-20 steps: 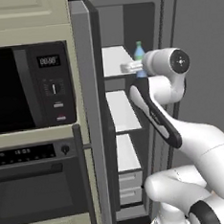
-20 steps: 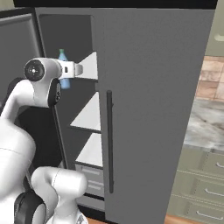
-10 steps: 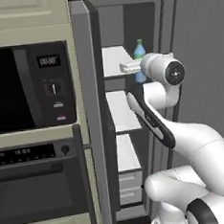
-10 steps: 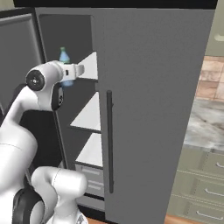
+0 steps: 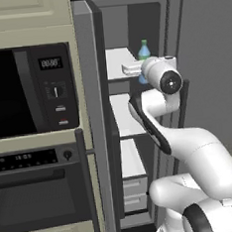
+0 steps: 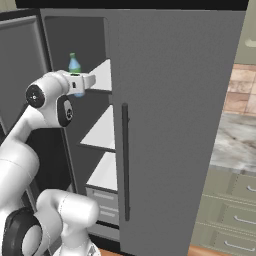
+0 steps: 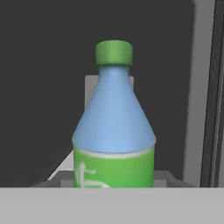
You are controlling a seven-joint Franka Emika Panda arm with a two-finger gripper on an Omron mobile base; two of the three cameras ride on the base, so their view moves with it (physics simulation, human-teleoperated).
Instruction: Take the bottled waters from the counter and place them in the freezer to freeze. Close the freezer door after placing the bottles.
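Freezer (image 5: pixel 118 63) stands open, blue green-capped bottle (image 5: pixel 143 53) upright in front of its top shelf, held in the gripper (image 6: pixel 86 81). Hand view gives the bottle's label (image 7: pixel 113 168); right base view adds counter (image 6: pixel 239 145).

The bottle (image 7: pixel 113 131) is held upright in front of the top shelf (image 5: pixel 119 63) inside the freezer (image 6: pixel 92 45), between the fingers of the hand (image 5: pixel 133 68). The freezer door (image 5: pixel 94 120) hangs open to the hand's left; the bench (image 6: pixel 235 145) lies far right.
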